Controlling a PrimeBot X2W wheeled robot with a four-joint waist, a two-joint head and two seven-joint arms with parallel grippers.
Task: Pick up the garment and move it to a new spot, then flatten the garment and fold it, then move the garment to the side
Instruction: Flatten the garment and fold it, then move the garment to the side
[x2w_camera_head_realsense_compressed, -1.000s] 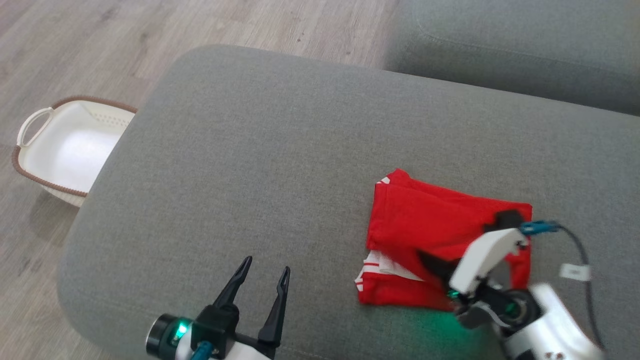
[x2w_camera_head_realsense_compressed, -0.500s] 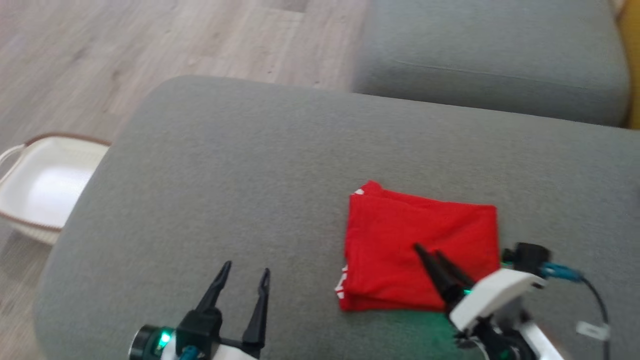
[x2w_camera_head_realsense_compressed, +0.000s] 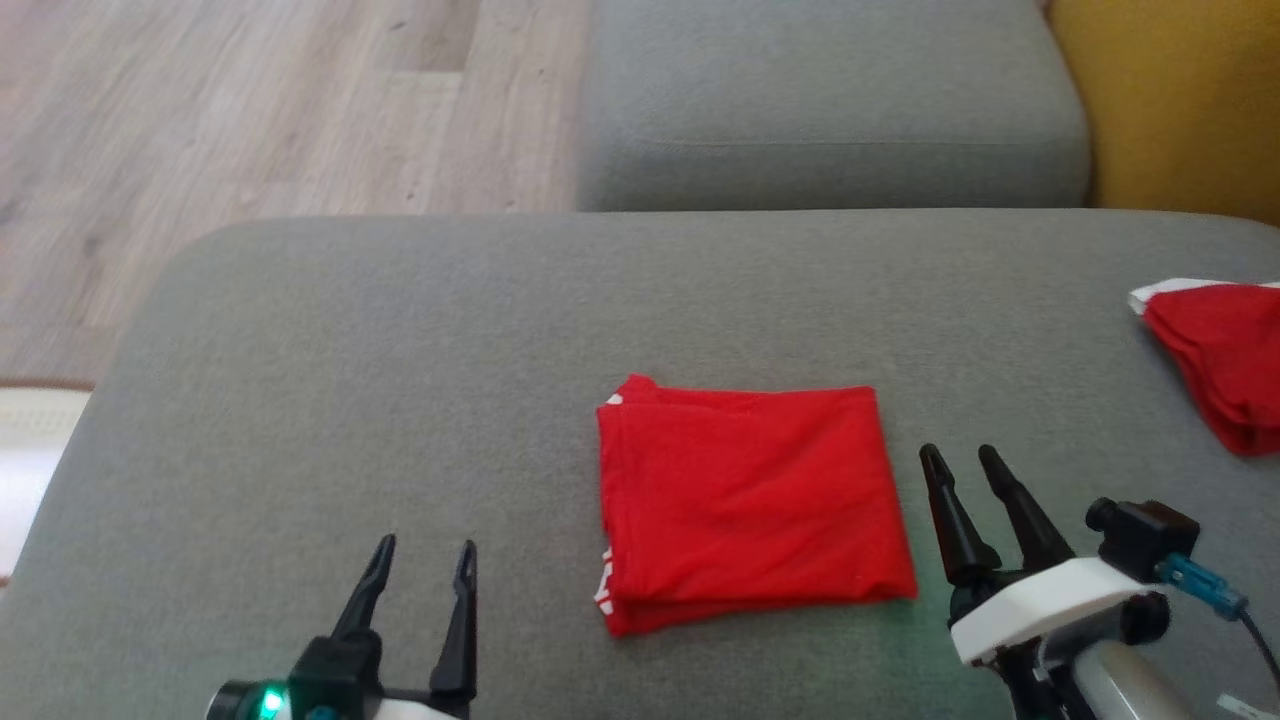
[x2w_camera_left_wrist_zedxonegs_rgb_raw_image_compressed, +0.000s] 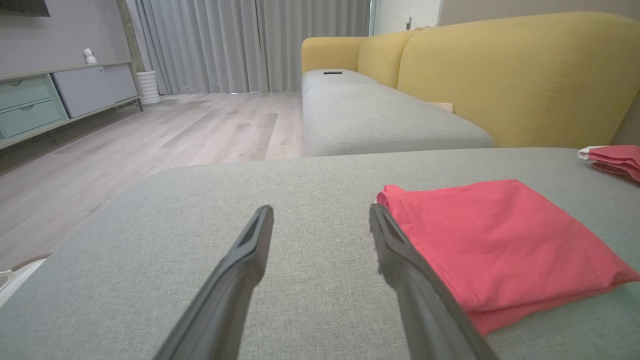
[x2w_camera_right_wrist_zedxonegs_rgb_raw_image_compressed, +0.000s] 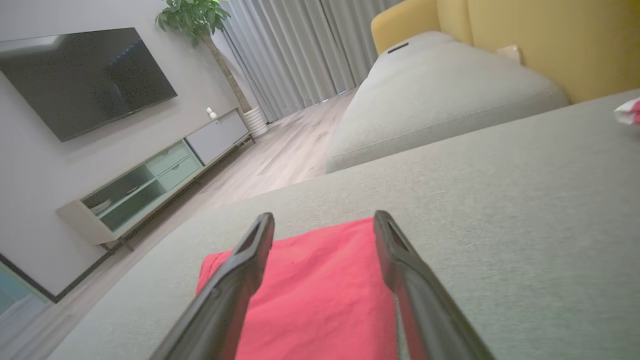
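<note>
- Folded garment (x2w_camera_head_realsense_compressed: 745, 500), just beside the right fingers (x2w_camera_head_realsense_compressed: 952, 520): soft, light (layers may slide).
- Both the left fingers (x2w_camera_head_realsense_compressed: 460, 620) and the right fingers stand apart, empty.
- Pinch all layers at the nearest edge.

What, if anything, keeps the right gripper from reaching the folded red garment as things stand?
Nothing apparent, so probably yes: the right gripper sits open just right of the folded red garment, not touching it, with only bare grey cushion between them.
</note>
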